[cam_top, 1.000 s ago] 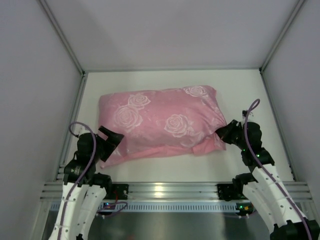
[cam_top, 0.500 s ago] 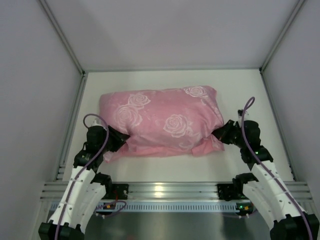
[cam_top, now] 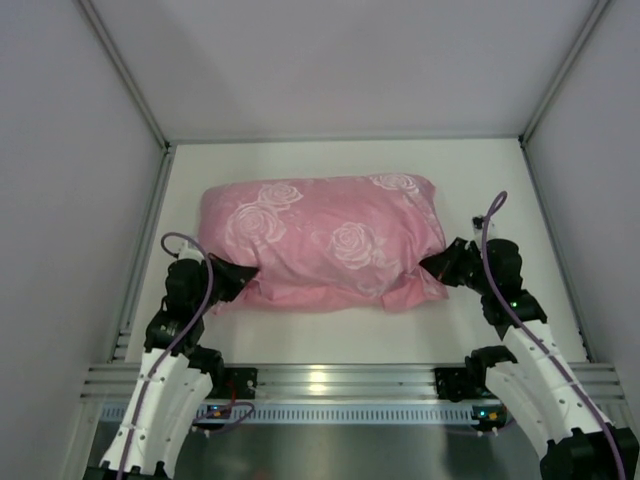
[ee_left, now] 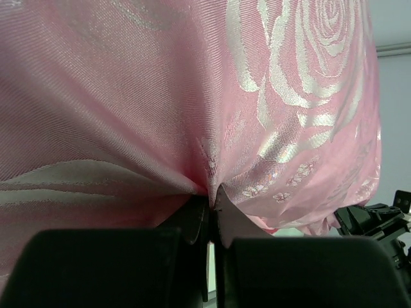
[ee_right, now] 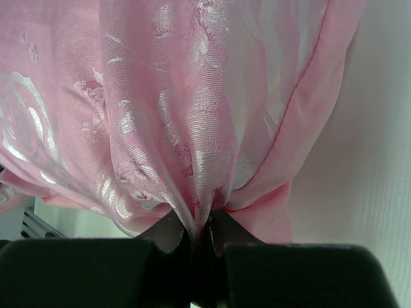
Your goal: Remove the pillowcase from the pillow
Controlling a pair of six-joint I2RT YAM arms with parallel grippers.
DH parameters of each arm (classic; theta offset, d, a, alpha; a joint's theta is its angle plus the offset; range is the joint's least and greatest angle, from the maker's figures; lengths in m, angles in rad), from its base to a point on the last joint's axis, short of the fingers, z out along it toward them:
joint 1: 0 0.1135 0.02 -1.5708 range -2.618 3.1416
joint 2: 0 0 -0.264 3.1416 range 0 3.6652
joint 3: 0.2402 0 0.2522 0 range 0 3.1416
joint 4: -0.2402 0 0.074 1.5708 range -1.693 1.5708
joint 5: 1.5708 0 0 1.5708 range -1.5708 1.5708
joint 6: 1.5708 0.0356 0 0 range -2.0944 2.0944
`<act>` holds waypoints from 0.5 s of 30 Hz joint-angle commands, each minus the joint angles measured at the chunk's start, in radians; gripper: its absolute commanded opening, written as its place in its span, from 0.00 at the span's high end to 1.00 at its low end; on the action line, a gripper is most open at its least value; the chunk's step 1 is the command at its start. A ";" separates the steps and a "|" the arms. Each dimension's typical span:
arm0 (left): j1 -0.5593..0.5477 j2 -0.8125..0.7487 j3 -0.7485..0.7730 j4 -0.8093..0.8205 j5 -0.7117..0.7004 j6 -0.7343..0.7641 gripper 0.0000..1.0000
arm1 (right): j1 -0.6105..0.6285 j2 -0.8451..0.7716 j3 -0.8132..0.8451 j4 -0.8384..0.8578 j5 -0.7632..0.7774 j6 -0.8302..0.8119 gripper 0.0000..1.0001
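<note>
My left end effector (ee_left: 209,205) is clenched on a small pinch of the pillowcase (ee_left: 192,96); the pink cloth gathers into pleats that run down to where the jaws meet, so I have only the cover. My right end effector (ee_right: 200,231) is clenched the same way, with a bunch of rose-patterned fabric drawn into a tight fan above its closed jaws and a flat, loose flap hanging just to the right of them. Seen from above, the left end effector (cam_top: 232,275) bites the near-left corner of the pillowcase (cam_top: 320,240) and the right end effector (cam_top: 432,266) bites the near-right corner. I judge I hold both near corners so that the cover can be pulled or shaken along the filling rather than dragging the whole bundle. The pillow itself is hidden: it sits inside the cover, filling it out into a plump mound that lies across the middle of the tabletop (cam_top: 300,170), just beyond and between my two grips, its long side running left to right. A slack hem trails along the near edge between my end effectors, but I cannot tell from here on which side the cover opens.
</note>
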 commanded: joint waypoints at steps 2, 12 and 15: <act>0.000 -0.034 0.052 0.000 0.067 -0.004 1.00 | -0.010 -0.012 0.052 0.072 -0.074 -0.016 1.00; 0.000 -0.172 0.283 -0.085 0.087 0.039 1.00 | -0.009 -0.098 0.129 -0.037 -0.124 -0.047 1.00; 0.000 -0.185 0.350 -0.131 0.058 0.060 1.00 | -0.009 -0.129 0.164 -0.078 -0.120 -0.056 1.00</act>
